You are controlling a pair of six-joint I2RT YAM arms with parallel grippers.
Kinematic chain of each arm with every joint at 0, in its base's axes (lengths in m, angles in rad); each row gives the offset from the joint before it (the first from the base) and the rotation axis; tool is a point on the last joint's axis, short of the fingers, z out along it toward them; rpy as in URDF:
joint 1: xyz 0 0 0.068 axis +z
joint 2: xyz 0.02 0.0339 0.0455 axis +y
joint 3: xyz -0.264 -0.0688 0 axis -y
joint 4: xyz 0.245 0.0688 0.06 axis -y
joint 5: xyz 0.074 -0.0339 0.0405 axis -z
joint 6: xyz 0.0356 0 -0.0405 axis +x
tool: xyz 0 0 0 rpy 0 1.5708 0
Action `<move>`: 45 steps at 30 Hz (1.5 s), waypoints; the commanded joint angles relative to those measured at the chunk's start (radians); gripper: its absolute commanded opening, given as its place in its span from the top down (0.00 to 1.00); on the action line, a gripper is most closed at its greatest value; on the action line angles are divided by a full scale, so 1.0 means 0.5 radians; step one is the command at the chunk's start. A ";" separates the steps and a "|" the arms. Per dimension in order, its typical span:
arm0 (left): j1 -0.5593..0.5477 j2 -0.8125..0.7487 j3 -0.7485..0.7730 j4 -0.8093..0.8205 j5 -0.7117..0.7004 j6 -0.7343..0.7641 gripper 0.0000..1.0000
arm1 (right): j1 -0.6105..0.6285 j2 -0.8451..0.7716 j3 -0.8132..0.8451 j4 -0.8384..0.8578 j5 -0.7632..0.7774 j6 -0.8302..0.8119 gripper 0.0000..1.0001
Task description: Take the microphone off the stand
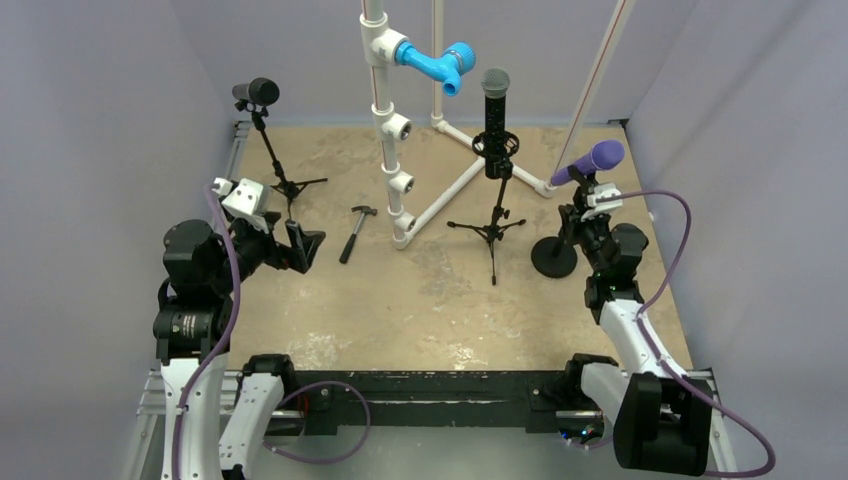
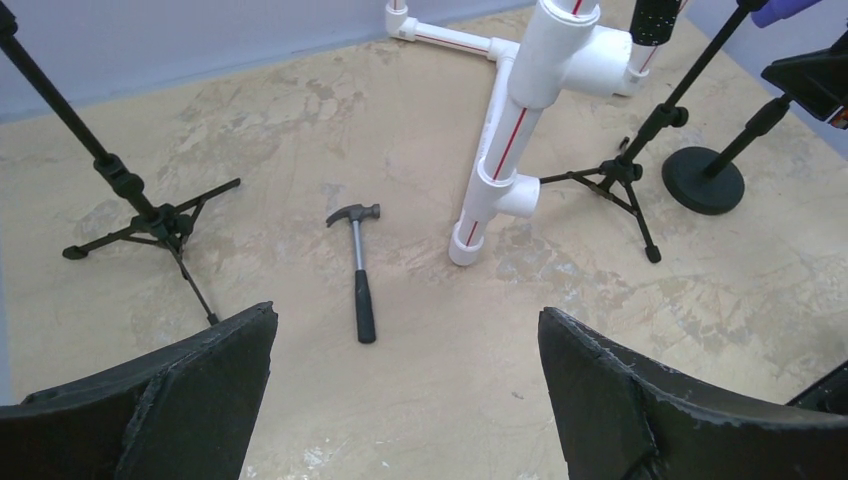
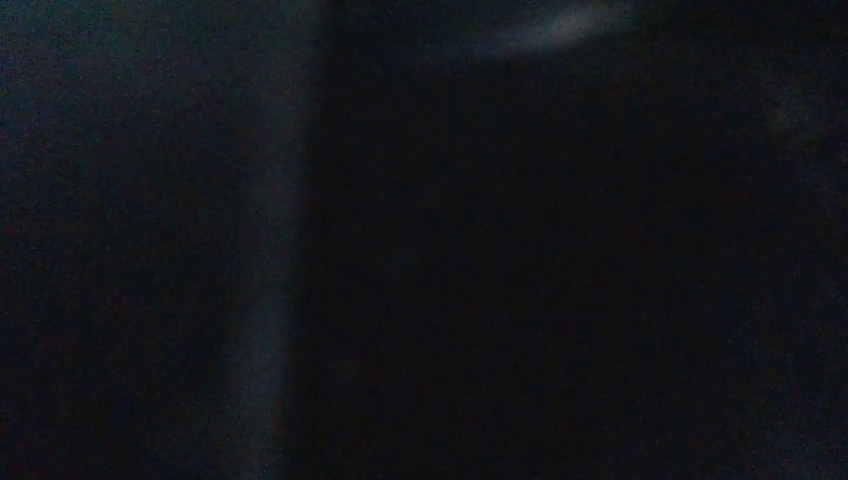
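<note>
Microphone, purple, sits tilted atop its stand at right of worktop | right hand clenched on the stand's pole | left hand released, idle | risk: crooked pull could topple the stand.

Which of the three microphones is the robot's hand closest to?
The purple microphone, tilted on the round-based stand at the right. The right gripper sits just beneath it; the left black microphone and the middle black microphone stand farther off.

A black-handled claw hammer is lying between a black tripod stand and a white plastic pipe frame. A black round-based stand is standing farther right.
</note>
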 commanded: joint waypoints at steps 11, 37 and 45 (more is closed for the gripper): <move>0.012 0.079 0.130 0.160 0.283 -0.024 0.00 | -0.004 -0.348 0.361 -1.005 -0.647 -0.065 1.00; -0.071 0.217 0.187 0.265 0.398 -0.046 0.00 | 0.250 -0.575 0.787 -1.484 -1.125 -0.127 1.00; -0.331 0.283 0.221 0.256 0.572 0.073 0.00 | 0.600 -0.449 0.866 -1.399 -1.147 -0.103 1.00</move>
